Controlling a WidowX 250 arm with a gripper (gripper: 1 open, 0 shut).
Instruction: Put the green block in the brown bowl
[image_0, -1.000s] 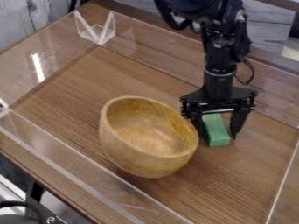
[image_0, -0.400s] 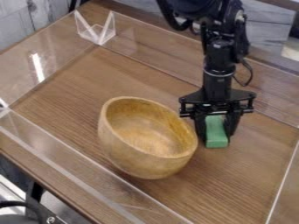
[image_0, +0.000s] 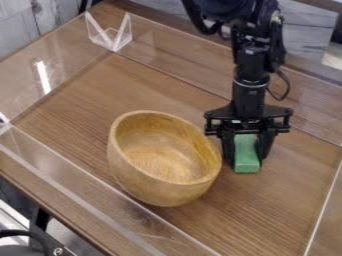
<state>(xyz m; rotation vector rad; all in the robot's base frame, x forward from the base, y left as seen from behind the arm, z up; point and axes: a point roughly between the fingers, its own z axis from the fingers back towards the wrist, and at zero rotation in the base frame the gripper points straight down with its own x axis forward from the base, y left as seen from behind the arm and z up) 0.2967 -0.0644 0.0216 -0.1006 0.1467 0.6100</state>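
Single camera view, looking down at an angle on a wooden table. Black robot arm enters from the top edge, right of centre, and reaches down to the right part of the table.

Pincer: pointing down, at the lower end of the arm. State: closed on the green block, the dark fingers at the block's upper end in this view. Exact contact surfaces partly hidden by the fingers themselves.

Position of block relative to pincer: upper end between the fingers; the rest extends below them toward the near side of the table, uncovered. Long side runs roughly up and down in the view, with a slight lean. Colour plain bright green, darker where the pincer shades it. Whether its underside touches the table cannot be told from this angle.

Position of block relative to bowl: outside the brown bowl, just to the right of its rim. The bowl stands on the table left of the pincer, its opening facing up and visible down to the inner floor; light brown, much larger than the block. Pincer also outside the bowl, beside the right part of the rim.

Other items: a clear plastic-looking object at the upper left of the table, well apart from bowl and block. Black cables at the lower left corner, off the table's edge.
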